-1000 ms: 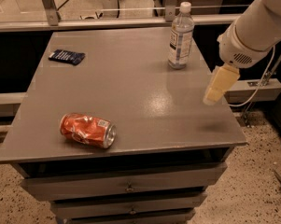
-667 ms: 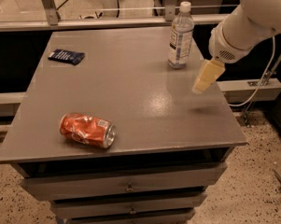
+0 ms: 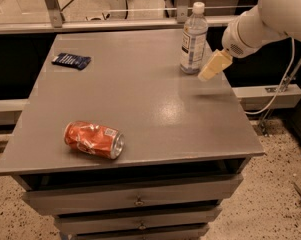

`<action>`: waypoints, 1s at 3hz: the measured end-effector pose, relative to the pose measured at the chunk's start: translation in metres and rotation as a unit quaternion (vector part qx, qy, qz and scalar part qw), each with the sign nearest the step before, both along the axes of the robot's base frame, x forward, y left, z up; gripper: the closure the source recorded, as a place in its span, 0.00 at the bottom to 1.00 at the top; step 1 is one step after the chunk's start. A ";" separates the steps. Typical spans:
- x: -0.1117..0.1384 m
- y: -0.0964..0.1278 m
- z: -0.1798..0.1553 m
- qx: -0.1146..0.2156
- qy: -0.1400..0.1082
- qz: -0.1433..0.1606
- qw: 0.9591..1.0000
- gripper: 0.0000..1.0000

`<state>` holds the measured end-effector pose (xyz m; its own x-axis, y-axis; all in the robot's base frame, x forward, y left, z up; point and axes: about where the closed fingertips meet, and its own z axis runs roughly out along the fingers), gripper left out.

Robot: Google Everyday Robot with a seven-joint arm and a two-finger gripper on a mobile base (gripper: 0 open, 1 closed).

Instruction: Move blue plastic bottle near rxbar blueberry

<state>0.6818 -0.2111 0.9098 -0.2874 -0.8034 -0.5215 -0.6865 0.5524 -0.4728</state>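
The blue plastic bottle (image 3: 193,40) stands upright at the back right of the grey table (image 3: 140,104), clear with a white cap and pale label. The rxbar blueberry (image 3: 71,60), a flat dark navy wrapper, lies at the back left of the table. My gripper (image 3: 213,66), with cream-coloured fingers on a white arm, hangs just right of the bottle's lower half, close beside it and above the table top. It holds nothing that I can see.
A crushed orange can (image 3: 94,139) lies on its side near the table's front left. Drawers sit under the table top. A white cable (image 3: 282,84) hangs at the right beside the table. A rail runs behind the back edge.
My gripper has moved back and to the left, from the table's right edge toward the bottle. The bottle, bar and can have not moved.
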 end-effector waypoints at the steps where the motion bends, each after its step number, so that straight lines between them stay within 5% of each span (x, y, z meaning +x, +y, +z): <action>1: 0.026 -0.001 -0.002 0.084 -0.012 -0.003 0.996 0.00; 3: 0.061 0.029 -0.009 0.239 -0.016 0.041 0.970 0.00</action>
